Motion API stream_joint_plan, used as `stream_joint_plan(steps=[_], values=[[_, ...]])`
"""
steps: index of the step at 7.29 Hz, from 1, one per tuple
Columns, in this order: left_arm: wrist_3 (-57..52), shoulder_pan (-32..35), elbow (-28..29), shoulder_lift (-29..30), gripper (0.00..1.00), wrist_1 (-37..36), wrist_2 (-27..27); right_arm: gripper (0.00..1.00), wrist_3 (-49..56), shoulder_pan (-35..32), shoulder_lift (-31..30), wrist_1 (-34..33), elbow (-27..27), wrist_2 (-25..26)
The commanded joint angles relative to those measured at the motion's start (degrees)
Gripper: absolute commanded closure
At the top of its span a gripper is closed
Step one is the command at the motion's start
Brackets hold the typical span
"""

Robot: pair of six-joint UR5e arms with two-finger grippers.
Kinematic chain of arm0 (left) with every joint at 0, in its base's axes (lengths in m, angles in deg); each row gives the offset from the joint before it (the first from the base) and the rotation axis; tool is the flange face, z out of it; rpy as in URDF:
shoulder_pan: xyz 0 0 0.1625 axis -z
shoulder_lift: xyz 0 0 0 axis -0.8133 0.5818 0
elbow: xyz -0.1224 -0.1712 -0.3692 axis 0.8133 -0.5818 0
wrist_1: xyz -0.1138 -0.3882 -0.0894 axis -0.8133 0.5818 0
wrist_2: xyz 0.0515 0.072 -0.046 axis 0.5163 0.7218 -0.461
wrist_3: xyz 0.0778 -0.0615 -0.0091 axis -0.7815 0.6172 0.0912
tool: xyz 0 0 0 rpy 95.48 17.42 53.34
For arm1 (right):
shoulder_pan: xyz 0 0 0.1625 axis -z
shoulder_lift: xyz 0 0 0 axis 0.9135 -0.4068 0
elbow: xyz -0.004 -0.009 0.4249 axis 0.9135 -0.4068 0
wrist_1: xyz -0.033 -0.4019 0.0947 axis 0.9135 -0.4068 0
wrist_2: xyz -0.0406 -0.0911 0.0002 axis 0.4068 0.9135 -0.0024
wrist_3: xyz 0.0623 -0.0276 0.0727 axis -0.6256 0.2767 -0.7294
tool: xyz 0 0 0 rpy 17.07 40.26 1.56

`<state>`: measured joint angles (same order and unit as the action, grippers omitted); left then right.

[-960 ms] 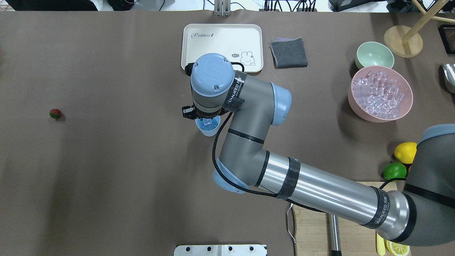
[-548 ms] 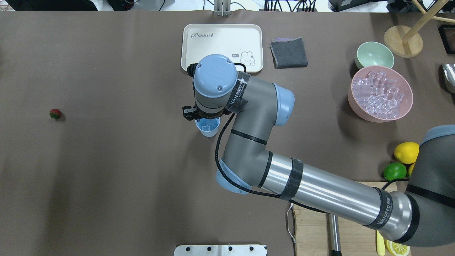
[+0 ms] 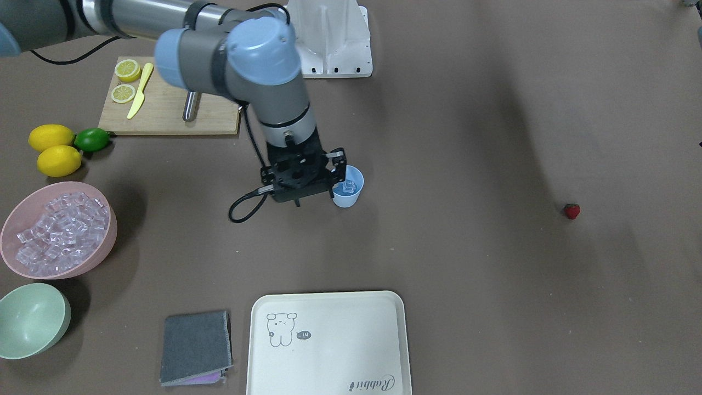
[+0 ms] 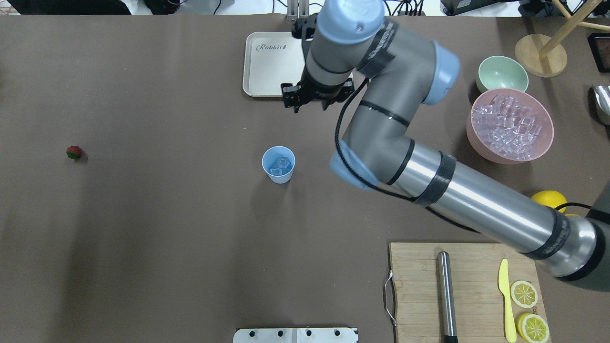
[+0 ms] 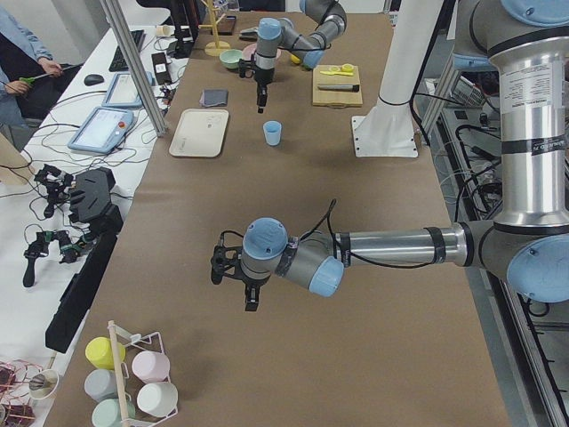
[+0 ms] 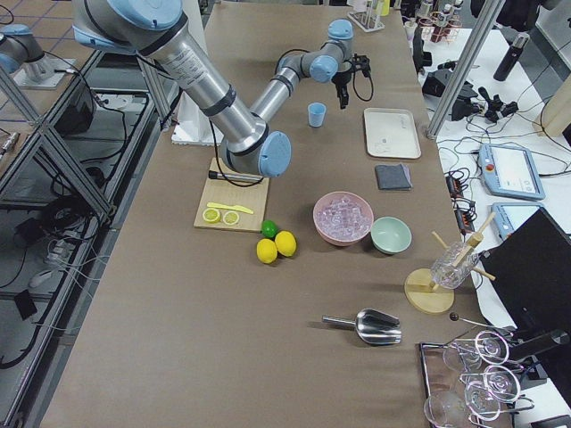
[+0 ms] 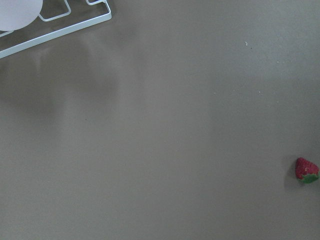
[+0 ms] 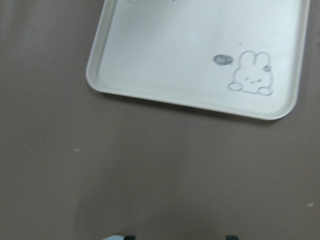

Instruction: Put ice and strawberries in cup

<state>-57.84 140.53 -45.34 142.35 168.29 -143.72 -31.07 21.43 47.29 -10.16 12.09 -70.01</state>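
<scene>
Ice (image 4: 280, 164) in cup (image 4: 279, 178), strawberry (image 4: 73, 152) not yet.
Right gripper (image 4: 310, 107) hangs high between cup and tray (image 4: 267, 71), wide open, empty; cup stands mid-table (image 4: 143, 238), 1 strawberry near its left edge. Left gripper (image 5: 251, 301): can't tell its opening.

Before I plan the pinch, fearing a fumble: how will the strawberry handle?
The strawberry looks small and tapered, so it may slip from a pinch. Lying sideways on the flat table, it would probably roll if nudged.

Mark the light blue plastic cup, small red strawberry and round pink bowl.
light blue plastic cup (image 4: 279, 178): overhead view, outer wall.
small red strawberry (image 4: 73, 152): overhead view, body.
round pink bowl (image 4: 475, 145): overhead view, outer wall.
</scene>
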Motion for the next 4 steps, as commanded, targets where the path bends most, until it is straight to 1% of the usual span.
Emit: stream_joint_plan(steps=[1,2,3,4], values=[[-0.1,-0.58,-0.06,-0.12,0.02,0.09,-0.07,0.32,15.5,-13.3,-6.65,-1.73,0.4,-9.77],[-0.11,-1.63,-0.14,-0.12,0.02,0.87,0.01,0.32,23.67,-19.01,-10.51,-3.49,0.66,-13.19],[-0.02,-2.16,-0.23,-0.03,0.02,1.75,0.1,0.31,30.28,-23.51,-13.77,-3.76,0.58,-15.05],[-0.19,-2.43,-0.23,-0.03,0.02,2.63,0.19,0.21,34.78,-27.03,-16.85,-3.77,0.58,-17.33]])
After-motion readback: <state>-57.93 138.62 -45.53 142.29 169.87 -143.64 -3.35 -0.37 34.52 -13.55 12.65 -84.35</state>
